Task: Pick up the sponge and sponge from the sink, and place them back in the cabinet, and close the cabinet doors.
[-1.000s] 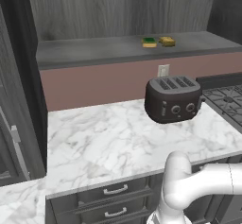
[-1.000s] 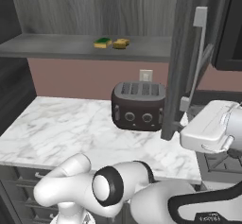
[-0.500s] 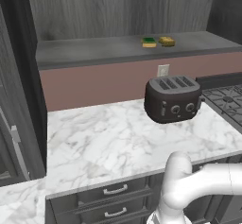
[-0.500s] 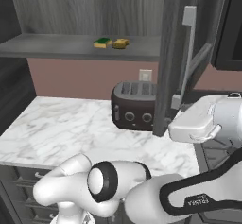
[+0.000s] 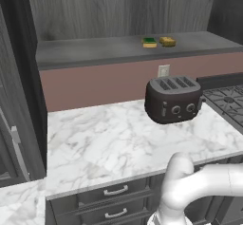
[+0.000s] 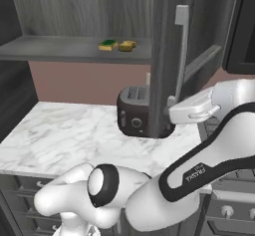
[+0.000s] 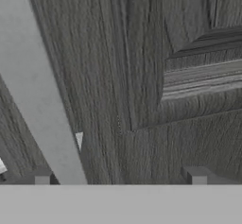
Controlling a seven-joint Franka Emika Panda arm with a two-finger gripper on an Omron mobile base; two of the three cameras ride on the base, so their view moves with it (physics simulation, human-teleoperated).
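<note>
Sitting side by side on the flat grey shelf (image 5: 95, 53) of the cabinet (image 5: 123, 10), the two sponges lie close together, the green-topped sponge (image 5: 149, 42) to the left and the golden-tan sponge (image 5: 167, 41) just to its right; whether they touch is hard to tell at this size. From the right base view the same pair shows on the shelf, green-topped one (image 6: 107, 45) nearer the left, tan one (image 6: 127, 45) beside it.

One of the cabinet doors (image 6: 169, 56) stands swung out in the right base view, its long silver bar handle (image 6: 180, 56) running upright along its edge. The hand of the arm reaches toward that door, low beside the handle. In the hand view the door's wood-grain face (image 7: 142, 76) and recessed panel are very close, with the pale bar handle (image 7: 38, 100) crossing at a slant on the left. The pincer (image 7: 120, 176) stands wide, its two small pale grey tips well apart and nothing between them; the handle passes just beside the left tip.

Below the shelf, a dark toaster (image 5: 173, 99) stands on the white marble counter (image 5: 104, 143) against the pinkish back wall, under a wall outlet (image 5: 163, 70). A stove top (image 5: 228, 100) lies to the toaster's right, and drawers (image 5: 114, 195) with short handles sit beneath the counter.
</note>
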